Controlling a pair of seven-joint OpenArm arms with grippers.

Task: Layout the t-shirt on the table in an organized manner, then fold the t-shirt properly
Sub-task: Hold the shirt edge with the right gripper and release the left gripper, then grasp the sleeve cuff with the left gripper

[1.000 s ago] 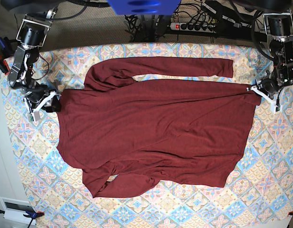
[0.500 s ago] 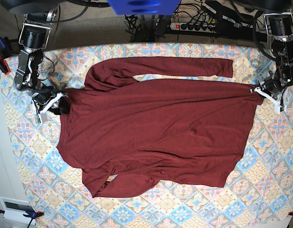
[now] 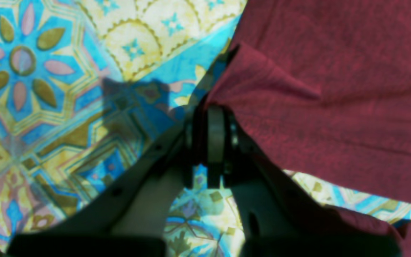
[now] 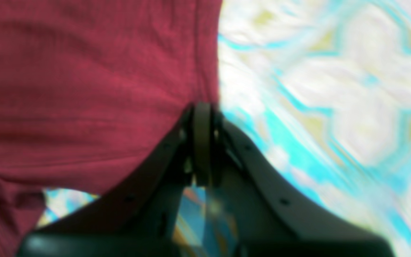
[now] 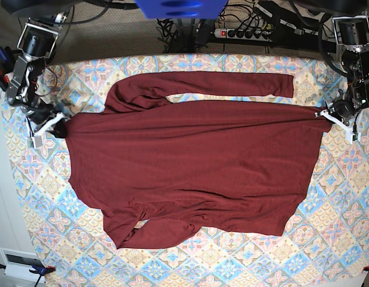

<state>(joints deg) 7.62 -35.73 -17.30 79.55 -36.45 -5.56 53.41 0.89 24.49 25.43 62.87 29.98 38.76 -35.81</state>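
Across the table (image 5: pixel 244 263), with its pastel tile-patterned cloth, the dark red t-shirt (image 5: pixel 196 161) lies spread wide, one long sleeve stretched along the far edge and the other bunched and folded under near the front left of the base view. Its far ends are hard to read from above: each claw is small there and partly lost against the arm hardware. The right wrist view is blurred, the cloth pattern smeared into pale streaks, and the shirt runs off the left and top of that picture. In the left wrist view the shirt is cut off at the top and right, and the claw's base is a dark shape along the bottom. Now the claws: the left claw (image 3: pixel 211 117) has its fingers together, pinched on a raised corner of the shirt's edge, with fabric peaking just above the tips. The right claw (image 4: pixel 202 114) is also closed tight, its tips meeting right at the shirt's seamed edge and gripping it. Between the two claws the upper edge of the shirt runs in a nearly straight, taut line.
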